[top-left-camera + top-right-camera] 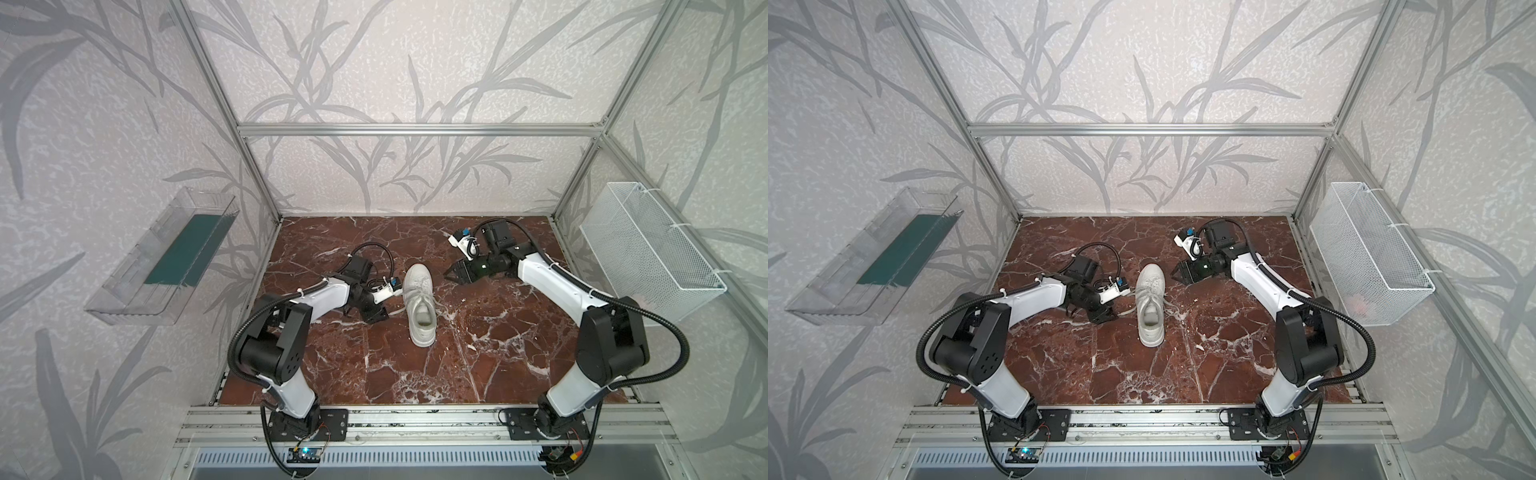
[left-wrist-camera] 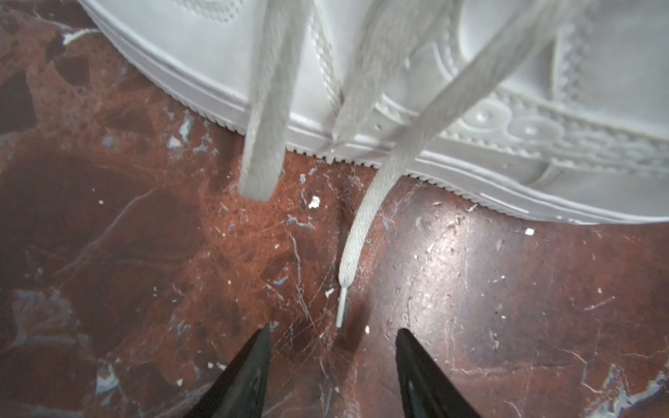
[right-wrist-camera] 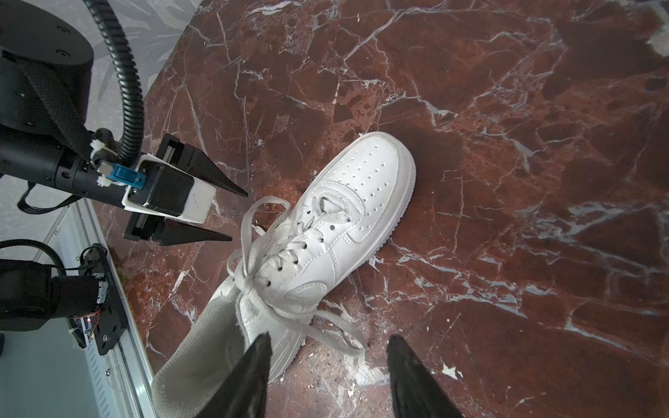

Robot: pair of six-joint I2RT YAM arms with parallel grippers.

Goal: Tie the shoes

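left gripper (image 2: 333,329) fingers apart and empty, the end of a lace (image 2: 362,217) lying just ahead of them, beside the shoe (image 1: 419,309). right gripper (image 3: 329,336) fingers apart too, gripping nothing, near the shoe's toe. the shoe stands on the marble table (image 1: 498,353) between both.

Looking at one white shoe (image 1: 420,309), sitting flat on its thick sole between the left gripper (image 1: 375,316) and the right gripper (image 1: 452,277), toe end lying nearer the right one. Trailing long flat laces (image 2: 400,153) down both sides, one lace tip (image 2: 342,307) lying just in front of the left gripper, not touching.
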